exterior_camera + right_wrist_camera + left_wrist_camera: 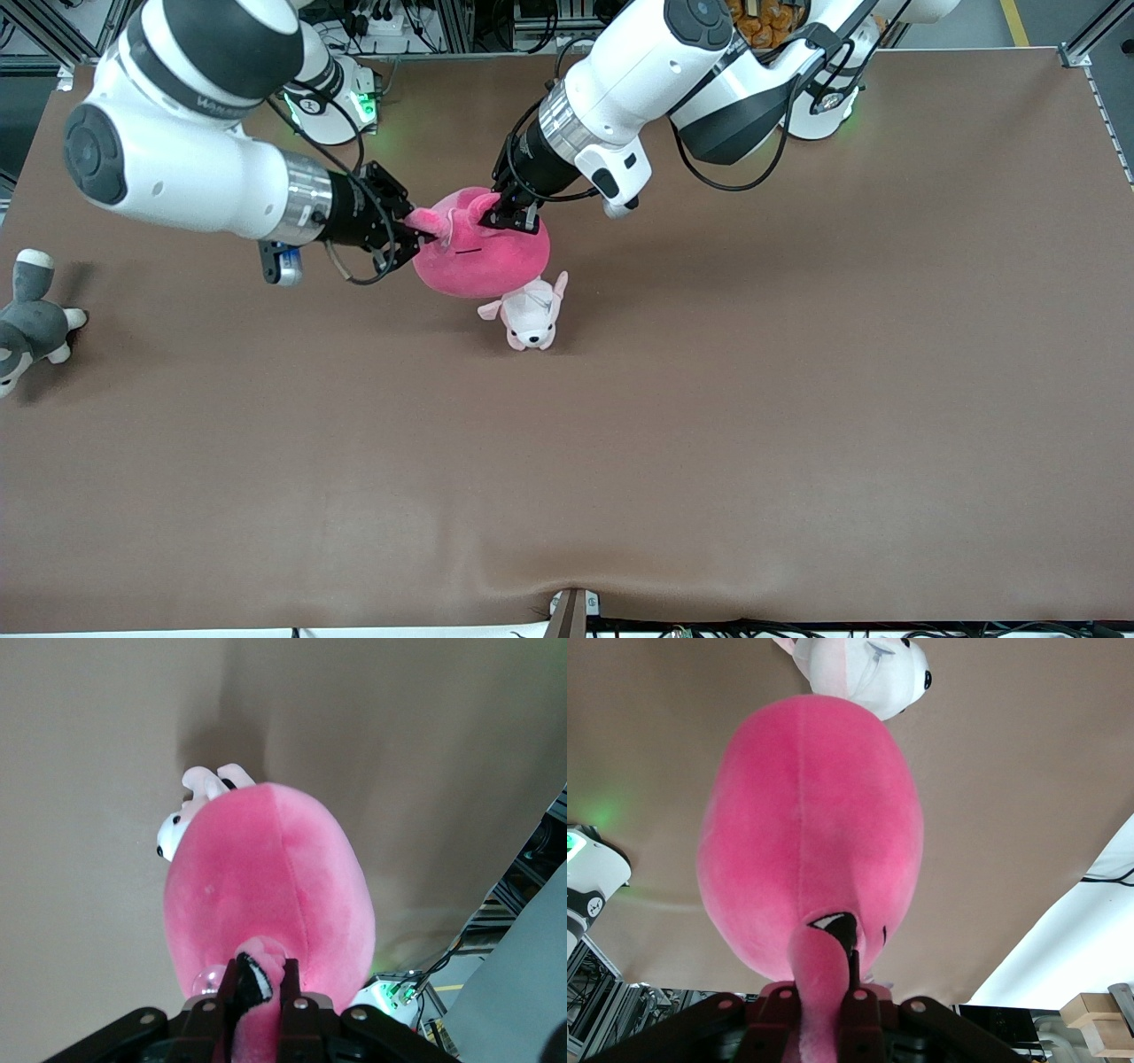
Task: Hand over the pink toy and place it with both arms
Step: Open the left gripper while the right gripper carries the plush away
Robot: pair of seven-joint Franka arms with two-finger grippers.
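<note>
Brown tabletop, both arms meeting mid-table, nearer right arm's end. Right gripper (415, 232) closing on one ear of pink toy (483, 252); left gripper (512, 215) clamped on other ear. So toy hangs between them, held by left gripper, body sagging away from each wrist toward table. Small pink-and-white puppy plush (530, 315) sits just beside/under it, nearer camera. Grey-and-white plush (31, 315) well apart at table edge. My guess: handover point, one gripper has to let go.

A wide table covered in plain brown cloth (709, 399) carries two soft toys: a small pale pink-and-white plush puppy (532, 317) lying near its middle, and a grey-and-white plush animal (28, 321) well apart from the puppy, at the right arm's end of the table
</note>
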